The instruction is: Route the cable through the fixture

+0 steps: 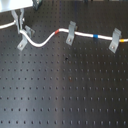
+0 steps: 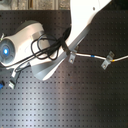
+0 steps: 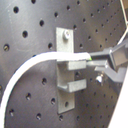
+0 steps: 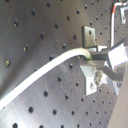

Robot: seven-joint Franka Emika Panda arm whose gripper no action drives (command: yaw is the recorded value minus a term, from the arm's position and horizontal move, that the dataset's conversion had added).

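A white cable (image 1: 47, 39) with red, blue and yellow marks runs across the black perforated board. It passes through the middle fixture (image 1: 70, 32) and the right fixture (image 1: 115, 40). My gripper (image 1: 22, 29) is shut on the cable right at the left fixture (image 1: 23, 40). In the first wrist view the cable (image 3: 35, 62) meets the upper prong of that metal clip (image 3: 67, 65), with my fingers (image 3: 112, 59) pinching it just beyond. The second wrist view shows the same cable (image 4: 50, 62) and clip (image 4: 92, 75). In the second exterior view the arm hides my gripper.
The board (image 1: 65, 90) is a black grid of holes. In the second exterior view the white robot base (image 2: 22, 47) with black hoses stands at the second exterior view's left, and two fixtures (image 2: 71, 56) (image 2: 105, 61) show beside the arm.
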